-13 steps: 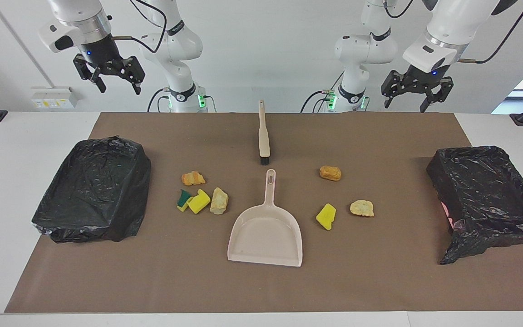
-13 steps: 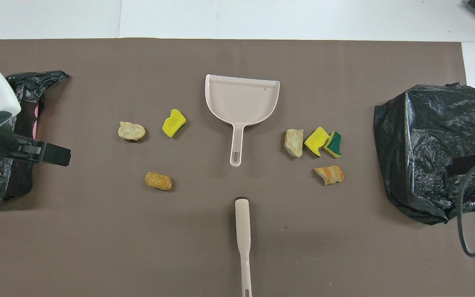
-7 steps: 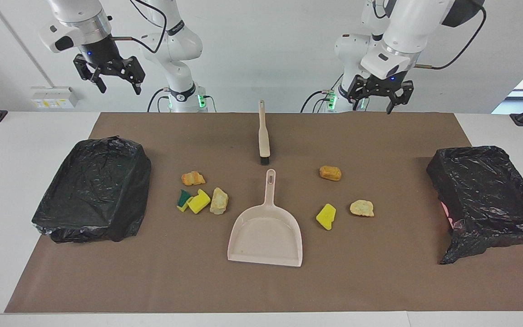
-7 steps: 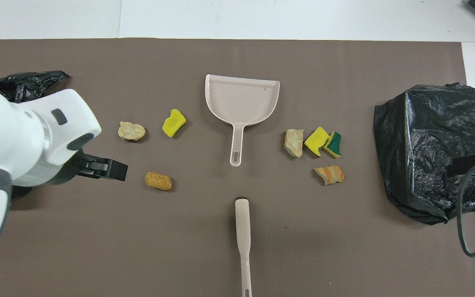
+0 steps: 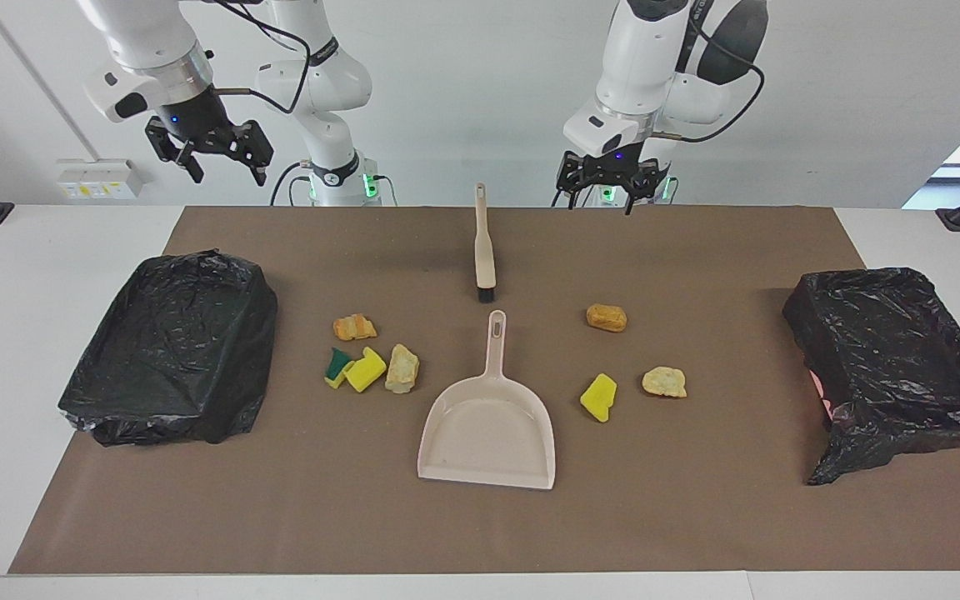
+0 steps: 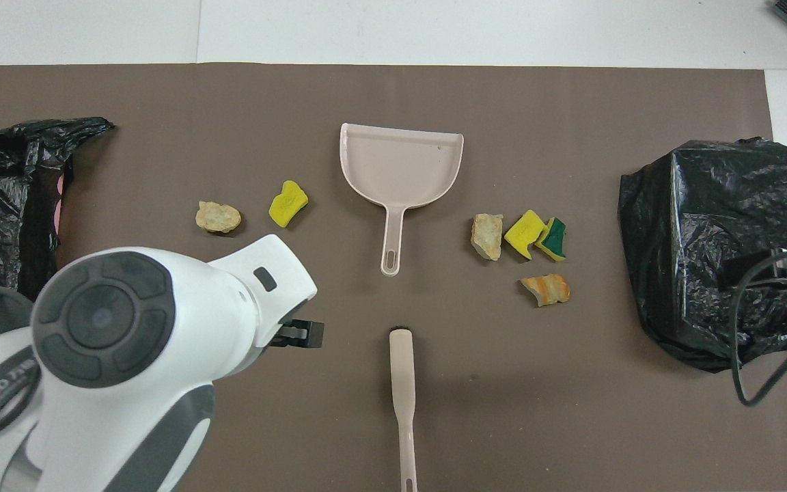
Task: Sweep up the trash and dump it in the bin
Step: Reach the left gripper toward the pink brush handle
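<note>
Foam scraps (image 5: 366,367) dot the matte brown mat (image 5: 280,500) around a smooth dustpan (image 5: 487,433); both claws (image 5: 606,193) (image 5: 215,154) gape, empty.

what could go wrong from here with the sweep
1. The beige brush lies flat in line with the beige plastic dustpan, its bristles close to the pan's handle; a sloppy pickup by the open left gripper hovering over the mat near the brush handle could knock the pan.
2. The small sponge and foam scraps lie on both sides of the pan, none before its open edge, so sweeping may scatter them.
3. The right gripper waits high, open.
</note>
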`<state>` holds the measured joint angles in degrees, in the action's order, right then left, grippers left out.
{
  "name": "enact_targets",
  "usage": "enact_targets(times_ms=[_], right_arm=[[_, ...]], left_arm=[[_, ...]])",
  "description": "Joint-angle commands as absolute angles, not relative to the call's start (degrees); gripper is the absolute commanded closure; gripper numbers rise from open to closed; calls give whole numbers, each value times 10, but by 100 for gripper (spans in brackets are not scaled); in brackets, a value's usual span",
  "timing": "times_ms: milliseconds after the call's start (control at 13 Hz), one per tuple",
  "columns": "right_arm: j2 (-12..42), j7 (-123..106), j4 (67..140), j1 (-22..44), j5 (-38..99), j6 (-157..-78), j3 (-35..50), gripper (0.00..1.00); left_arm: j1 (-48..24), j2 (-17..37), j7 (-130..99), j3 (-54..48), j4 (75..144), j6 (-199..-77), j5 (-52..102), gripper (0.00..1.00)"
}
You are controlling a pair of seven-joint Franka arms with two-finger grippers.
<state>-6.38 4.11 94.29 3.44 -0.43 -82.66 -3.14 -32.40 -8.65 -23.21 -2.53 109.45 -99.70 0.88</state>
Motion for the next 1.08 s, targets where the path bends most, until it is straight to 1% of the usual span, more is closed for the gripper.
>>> enact_targets(times_ms=[0, 230, 307, 384, 461, 614, 768, 998], right_arm=[[-44, 47, 945, 34, 10, -854, -25, 0], [-20, 53, 938, 52, 21, -876, -24, 0], [-8, 62, 924, 55, 21, -877, -24, 0], [12, 73, 907, 55, 23, -877, -23, 0], [35, 91, 895, 60, 27, -878, -22, 0], [77, 119, 869, 73, 42, -891, -20, 0], [104, 130, 865, 90, 48, -910, -19, 0], [153, 218, 847, 125, 74, -941, -19, 0]], left_arm=[[-368, -112, -267, -15, 1157, -1033, 14, 0], [-424, -112, -327, -15, 1208, -1094, 15, 0], [-438, -114, -337, -15, 1217, -1106, 16, 0], [-451, -106, -349, -15, 1217, -1108, 19, 0], [-477, -87, -370, -15, 1219, -1123, 25, 0], [-520, -57, -429, -15, 1240, -1182, 25, 0], [-552, -52, -460, -15, 1279, -1237, 26, 0], [-572, -40, -470, -16, 1317, -1280, 53, 0]])
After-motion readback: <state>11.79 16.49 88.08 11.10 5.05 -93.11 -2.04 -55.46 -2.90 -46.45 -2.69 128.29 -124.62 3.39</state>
